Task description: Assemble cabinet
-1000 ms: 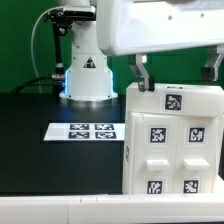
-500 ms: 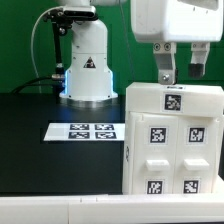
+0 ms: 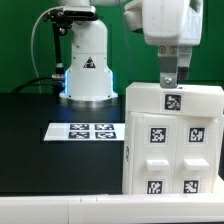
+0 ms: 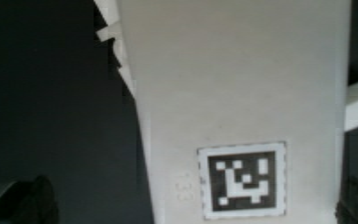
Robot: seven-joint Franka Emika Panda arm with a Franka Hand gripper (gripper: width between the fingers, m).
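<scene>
Behind the cabinet (image 3: 172,140) top, jaws partly hidden.

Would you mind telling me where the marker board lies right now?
In the exterior view, the marker board lies flat on the black table, in front of the robot pedestal and just left of the cabinet.
</scene>
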